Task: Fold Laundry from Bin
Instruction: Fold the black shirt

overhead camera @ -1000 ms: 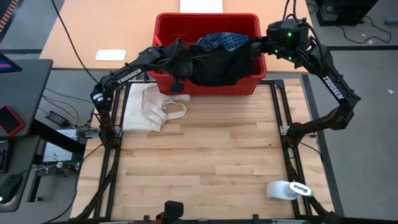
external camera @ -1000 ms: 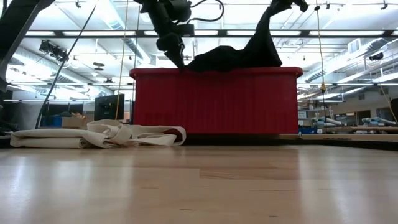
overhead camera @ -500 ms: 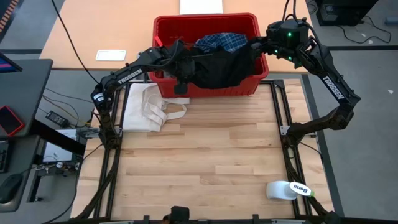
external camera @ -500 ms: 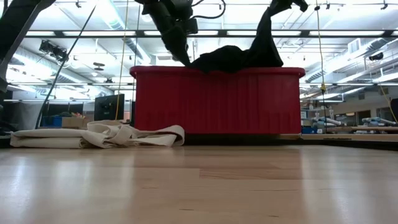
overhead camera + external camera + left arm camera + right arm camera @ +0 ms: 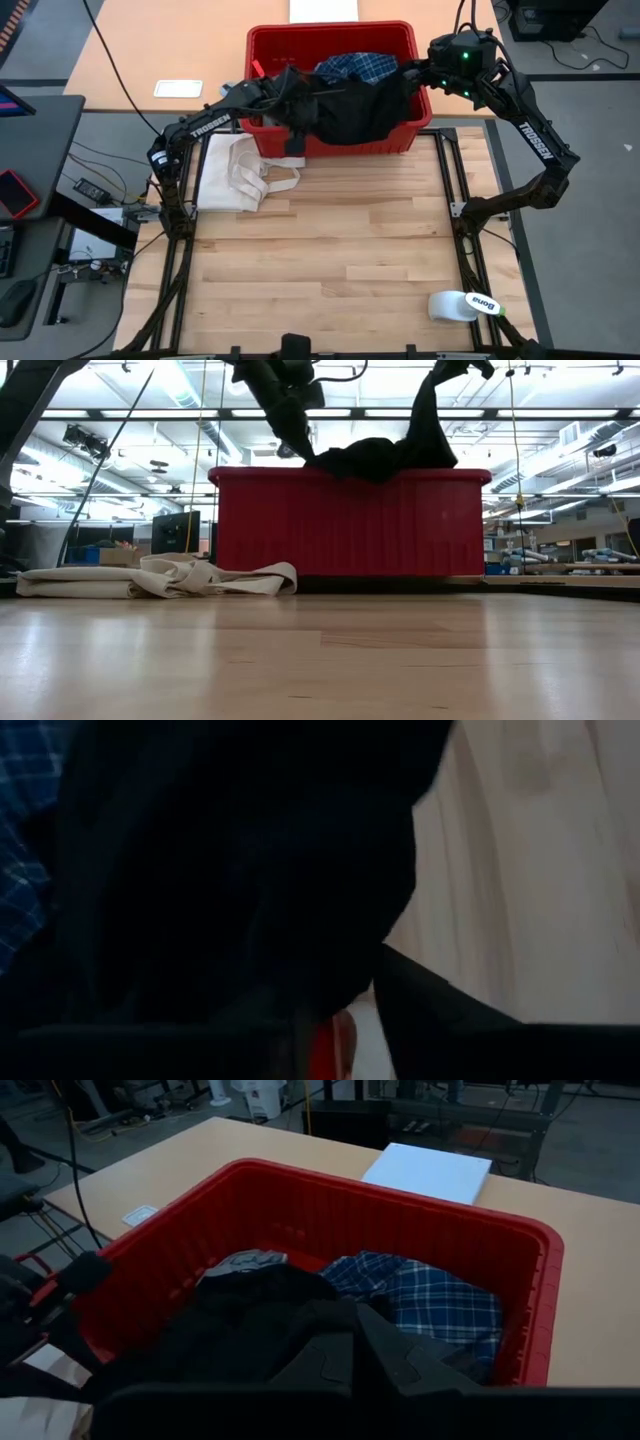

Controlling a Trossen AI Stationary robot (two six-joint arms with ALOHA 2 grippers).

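Note:
The red bin (image 5: pixel 330 28) stands at the table's far edge. Inside it lies a blue-and-white plaid shirt (image 5: pixel 358 66). A large black garment (image 5: pixel 355 110) is draped over the bin's near rim. My right gripper (image 5: pixel 408 72) is above the bin's right end, shut on that garment's right end. My left gripper (image 5: pixel 303 108) points down at the garment's left end, over the near rim (image 5: pixel 303 452). In the left wrist view the black cloth (image 5: pixel 230 870) fills much of the picture and hides the place where they meet. My right gripper pinches the black garment's right end (image 5: pixel 452 372) between its two fingers. It comes slanting down from the table's right side. That end is lifted well above the bin, and the cloth runs down from it in a drawn strip (image 5: pixel 425 420). The remainder lies over the bin's near rim.
A cream-white cloth with strap loops (image 5: pixel 240 170) lies on the table left of the bin. A white bottle (image 5: pixel 465 304) lies at the near right corner. A white box (image 5: pixel 428 1172) and a paper (image 5: pixel 178 88) sit on the desk behind. The wooden table's middle (image 5: pixel 330 250) is bare.
My left gripper has tipped, and its tip has swung a little toward the table's right along the bin's near rim, into the black garment's left end. The cloth heaped on the rim has bunched slightly toward the right. My right gripper has kept the raised end still.

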